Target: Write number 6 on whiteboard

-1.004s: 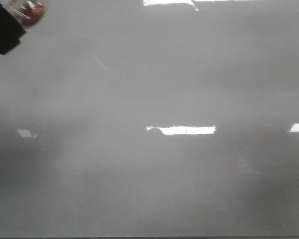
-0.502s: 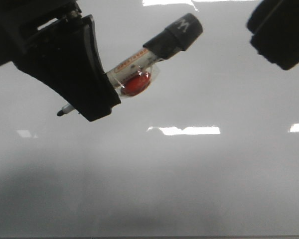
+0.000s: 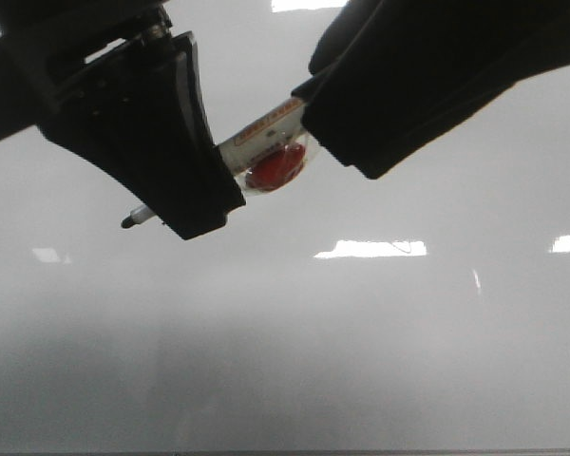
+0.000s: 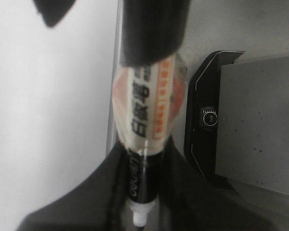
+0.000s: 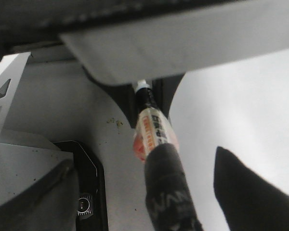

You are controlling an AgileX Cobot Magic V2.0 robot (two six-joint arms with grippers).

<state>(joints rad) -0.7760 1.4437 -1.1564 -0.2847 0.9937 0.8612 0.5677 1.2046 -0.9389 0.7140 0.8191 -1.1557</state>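
The number 6 isn't anywhere I can see yet; every bare patch of board on my feeds is ink-free, so the writing has yet to begin.

Closest to the front cam is the left gripper [image 3: 195,180], up around 10 o'clock, clenched on the marker [image 3: 266,133] near its writing end. The nib [image 3: 133,219] is bare and pokes out toward 8 o'clock, hanging in the air and not touching anything. The barrel runs up toward 1 o'clock, where the right gripper [image 3: 361,123] hides the marker's black back end.

On the right wrist feed that black end [image 5: 168,202] sits between the fingers, with a clear gap to the finger [image 5: 241,192] beside it. So I'd call that pincer released, not biting yet.

Farthest back, the whiteboard [image 3: 361,361] fills the whole frame behind both arms, glossy, with just light reflections on it.

My read is this is a hand-off or regrip. How I'd do it well:
- centre the black end between the right fingers before closing, since it looks off to one side
- close fully and square to the barrel, so the pen doesn't twist
- only then let the left go
- keep the nib off the board, stray marks would be annoying
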